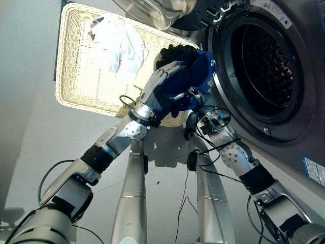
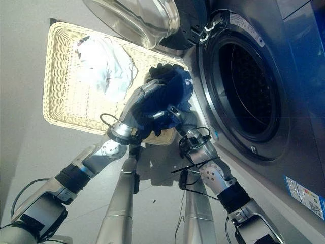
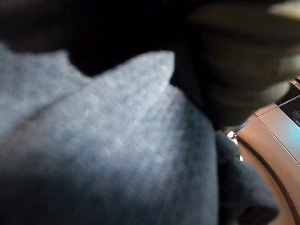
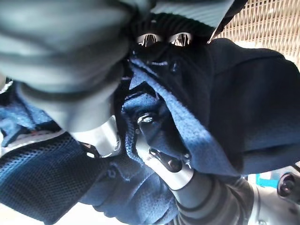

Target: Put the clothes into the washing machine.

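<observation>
A dark blue garment hangs bunched between both hands, just in front of the washing machine's round opening. My left hand covers it from the basket side, fingers curled over the cloth and thumb pinching underneath. My right hand is below the bundle, and the right wrist view shows its fingers dug into the blue fabric. A white garment lies crumpled in the wicker basket on the floor. The left wrist view shows blue cloth pressed close against the camera.
The machine's glass door stands swung open above the basket's far end. The basket's right end sits close to the machine's front panel. Bare grey floor lies to the left of the basket.
</observation>
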Motion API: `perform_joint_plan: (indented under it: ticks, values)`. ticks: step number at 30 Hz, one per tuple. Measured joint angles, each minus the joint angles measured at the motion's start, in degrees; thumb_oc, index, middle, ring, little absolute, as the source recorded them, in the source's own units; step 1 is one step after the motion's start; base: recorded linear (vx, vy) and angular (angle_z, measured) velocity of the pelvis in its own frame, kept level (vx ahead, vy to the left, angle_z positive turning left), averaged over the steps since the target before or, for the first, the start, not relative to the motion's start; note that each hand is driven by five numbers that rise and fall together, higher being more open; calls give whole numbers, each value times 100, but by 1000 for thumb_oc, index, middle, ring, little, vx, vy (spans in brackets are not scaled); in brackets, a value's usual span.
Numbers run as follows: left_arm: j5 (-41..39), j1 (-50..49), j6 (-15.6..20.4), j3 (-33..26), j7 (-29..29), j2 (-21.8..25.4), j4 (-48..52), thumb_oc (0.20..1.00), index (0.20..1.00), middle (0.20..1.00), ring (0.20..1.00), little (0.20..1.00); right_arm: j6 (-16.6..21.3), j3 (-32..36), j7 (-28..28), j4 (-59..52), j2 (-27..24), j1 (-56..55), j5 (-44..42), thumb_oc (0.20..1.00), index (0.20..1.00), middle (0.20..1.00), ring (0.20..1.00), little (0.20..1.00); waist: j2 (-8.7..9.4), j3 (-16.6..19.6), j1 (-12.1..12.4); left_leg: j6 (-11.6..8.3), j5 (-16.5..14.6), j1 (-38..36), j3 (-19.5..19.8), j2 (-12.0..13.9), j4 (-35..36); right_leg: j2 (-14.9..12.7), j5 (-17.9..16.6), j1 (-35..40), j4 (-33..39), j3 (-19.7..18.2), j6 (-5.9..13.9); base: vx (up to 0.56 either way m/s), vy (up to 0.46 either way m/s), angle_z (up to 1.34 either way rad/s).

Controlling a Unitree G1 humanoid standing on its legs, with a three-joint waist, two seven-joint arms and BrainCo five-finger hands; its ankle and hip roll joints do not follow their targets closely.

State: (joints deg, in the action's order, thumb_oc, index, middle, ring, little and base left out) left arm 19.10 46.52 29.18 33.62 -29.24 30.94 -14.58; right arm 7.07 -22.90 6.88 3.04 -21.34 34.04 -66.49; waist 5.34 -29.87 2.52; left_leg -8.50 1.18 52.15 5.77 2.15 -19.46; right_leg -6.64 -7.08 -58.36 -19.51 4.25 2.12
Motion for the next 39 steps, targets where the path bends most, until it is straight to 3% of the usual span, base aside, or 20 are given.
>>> perform_joint_plan:
  ticks: [7, 18, 22, 24, 29, 30, 32, 33, 39]
  values:
    - [-12, -1, 26, 7, 85, -35, 5, 1000, 1000, 1000, 1000, 1000, 44, 26, 22, 1, 0, -53, -67, 200, 200, 200, 200, 200, -1, -1, -1, 0, 0, 0, -1, -2, 1, -2, 0, 0, 0, 0, 0, 0, 0, 0]
    - [-429, 92, 59, 19, 919, -41, 5, 1000, 1000, 1000, 1000, 1000, 192, 226, 22, 59, -51, -161, -71, 200, 200, 200, 200, 200, -49, -30, -16, 4, 2, 0, -7, -8, 32, -9, 0, -6, 29, -1, 0, 0, 0, 0]
    - [-522, 69, 152, 32, 831, -52, 5, 1000, 1000, 1000, 1000, 1000, 413, 221, 23, 80, -45, -171, -71, 200, 200, 200, 200, 200, -53, -32, -16, 5, 2, 2, -8, -8, 56, -7, 0, -5, 62, -1, 0, 0, 0, 0]
    - [-507, 34, 154, 120, 522, -69, 5, 1000, 1000, 1000, 1000, 1000, 487, 220, 23, 95, -8, -163, -71, 200, 200, 200, 200, 200, -53, -32, -16, 5, 2, 2, -8, -8, 55, -6, 0, -5, 62, -1, 0, 0, 0, 0]
    - [247, -285, 139, -127, -1342, -150, -14, 1000, 1000, 1000, 1000, 1000, 665, 447, -50, 262, 133, -40, -197, 200, 200, 200, 200, 200, -53, -32, -10, 5, 2, 6, 0, -7, 47, -7, 0, -5, 55, 4, 0, 0, 0, 0]
    - [521, -412, 121, -393, -2030, -154, -25, 1000, 1000, 1000, 1000, 1000, 695, 562, -144, 285, 138, -13, -234, 200, 200, 200, 200, 200, -53, -32, 0, 5, 2, 7, 1, -7, 41, -7, 0, -5, 53, 4, 0, 0, 0, 0]
    - [570, -445, 108, -472, -2228, -148, -30, 1000, 1000, 1000, 1000, 1000, 719, 621, -161, 302, 137, -7, -238, 200, 200, 200, 200, 200, -53, -32, 4, 5, 2, 7, 1, -8, 39, -7, 0, -5, 50, 4, 0, 0, 0, 0]
    - [849, -494, -18, -716, -2926, -134, -51, 1000, 1000, 1000, 1000, 1000, 764, 708, -237, 378, 136, 5, -243, 200, 200, 200, 200, 200, -53, -32, 6, 5, 2, 8, 5, -8, 26, -9, 1, -4, 32, 5, 0, 0, 0, 0]
    - [1319, -471, -241, -825, -3672, -185, -90, 1000, 1000, 1000, 1000, 1000, 761, 720, -285, 438, 169, -32, -251, 200, 200, 200, 200, 200, -54, -32, 2, 0, 4, 26, 50, -9, -3, -17, 33, -8, -26, 47, 23, -1, -4, 2]
